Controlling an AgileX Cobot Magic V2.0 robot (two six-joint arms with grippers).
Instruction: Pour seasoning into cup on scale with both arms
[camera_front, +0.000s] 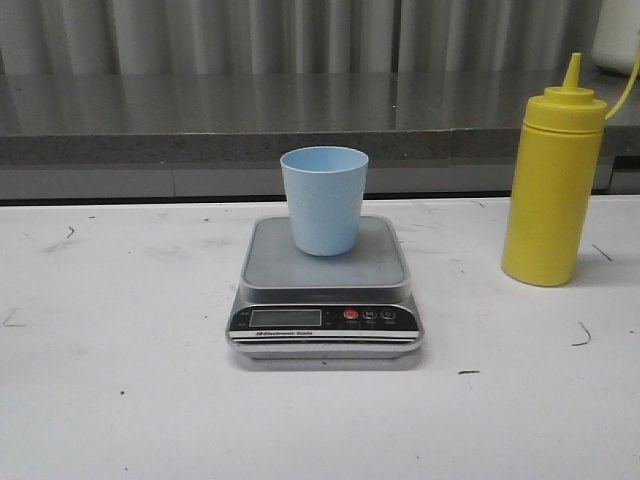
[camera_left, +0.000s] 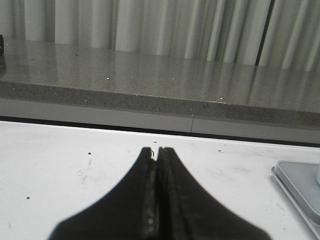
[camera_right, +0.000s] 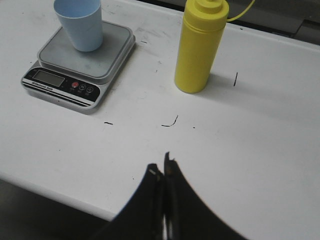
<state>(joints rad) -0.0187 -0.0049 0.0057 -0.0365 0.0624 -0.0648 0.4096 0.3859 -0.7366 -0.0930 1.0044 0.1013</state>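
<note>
Yellow bottle (camera_front: 552, 190) upright on table (camera_front: 120, 400), right of scale (camera_front: 326, 290) carrying blue cup (camera_front: 324, 198). Left gripper (camera_left: 156, 150) and right gripper (camera_right: 161, 165) both clenched, empty. Likely squeezable, smooth plastic; best gripped mid-body.

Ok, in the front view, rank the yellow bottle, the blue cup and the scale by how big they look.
1. Scale, widest by far.
2. Yellow bottle, tallest but narrower.
3. Blue cup, clearly smallest.
Scale versus bottle is close.
</note>
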